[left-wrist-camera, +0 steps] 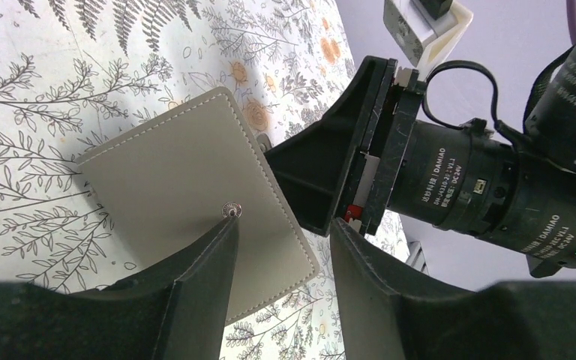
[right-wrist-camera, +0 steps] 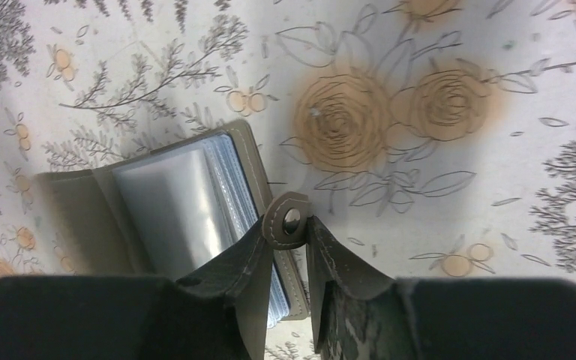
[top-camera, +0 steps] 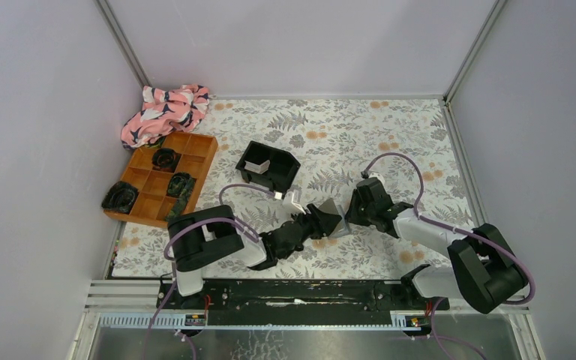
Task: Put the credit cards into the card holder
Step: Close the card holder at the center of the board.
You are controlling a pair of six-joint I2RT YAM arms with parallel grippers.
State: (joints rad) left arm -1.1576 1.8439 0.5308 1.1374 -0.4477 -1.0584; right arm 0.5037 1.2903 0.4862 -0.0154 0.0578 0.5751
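your right gripper (right-wrist-camera: 294, 234) pinches the snap tab (right-wrist-camera: 286, 217) of the card holder (right-wrist-camera: 75, 221); left gripper (left-wrist-camera: 283, 240) stands spread over its cover (left-wrist-camera: 172, 187); light and floppy, i judge; hold the stitched edge (left-wrist-camera: 252, 142).

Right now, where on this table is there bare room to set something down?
The widest bare patch is back right, between the black tray and the right wall. A thinner strip runs along the back edge. Crowded: the middle, where the left tool and right tool meet at the card holder, and the left, with the orange tray and pink cloth.
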